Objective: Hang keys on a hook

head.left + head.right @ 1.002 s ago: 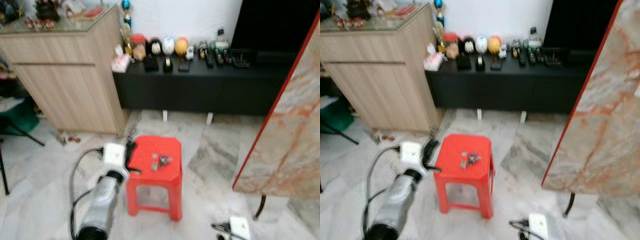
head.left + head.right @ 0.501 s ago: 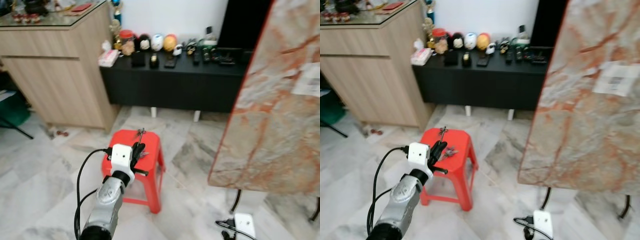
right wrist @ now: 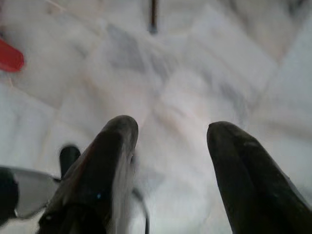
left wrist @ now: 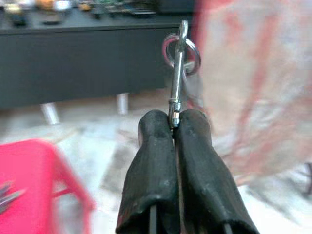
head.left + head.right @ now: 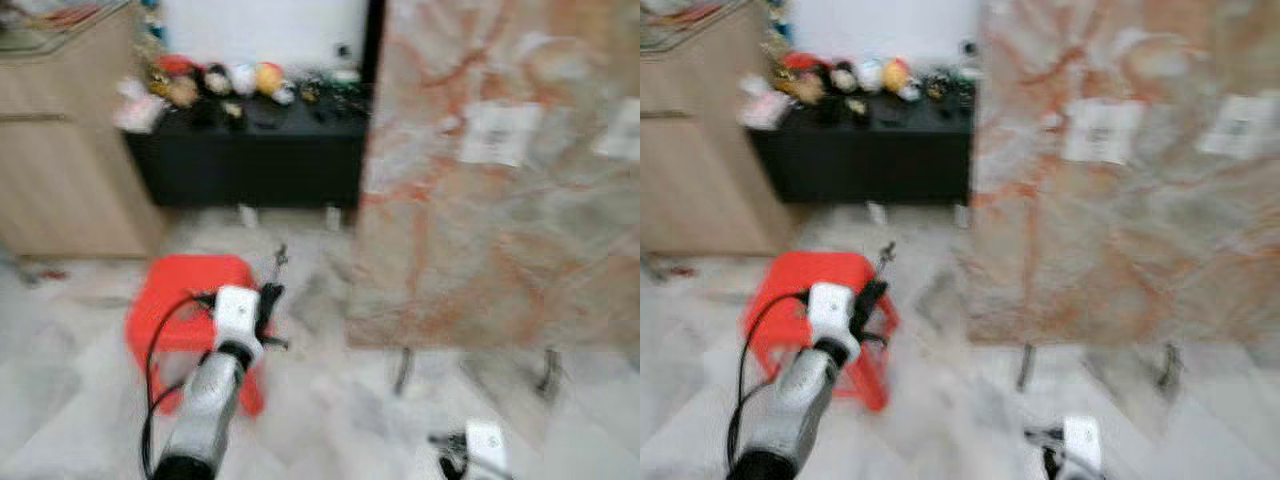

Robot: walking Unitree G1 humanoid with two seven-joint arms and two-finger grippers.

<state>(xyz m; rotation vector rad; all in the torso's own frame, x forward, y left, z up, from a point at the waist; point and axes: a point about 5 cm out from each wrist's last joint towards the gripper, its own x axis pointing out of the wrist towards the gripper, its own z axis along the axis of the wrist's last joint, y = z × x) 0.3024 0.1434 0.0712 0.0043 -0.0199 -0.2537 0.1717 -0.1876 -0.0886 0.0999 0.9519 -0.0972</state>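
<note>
My left gripper is shut on the lower end of a silver carabiner clip, which stands upright out of the fingertips with a key ring at its top. In the blurred eye views the left gripper is held out beside the right edge of a red plastic stool, the clip poking up. Grey key tips show at the stool's edge in the left wrist view. My right gripper hangs low over the marble floor, open with nothing between its fingers.
A large marble-patterned panel with white labels stands on thin dark legs, close on the right. A low black cabinet with small ornaments runs along the back wall. A wooden cabinet stands at the left. Marble floor lies ahead.
The camera has swung right, so the stool and cabinets slid left and the marble panel takes up the right. My left gripper went from the stool top to holding the clip up.
</note>
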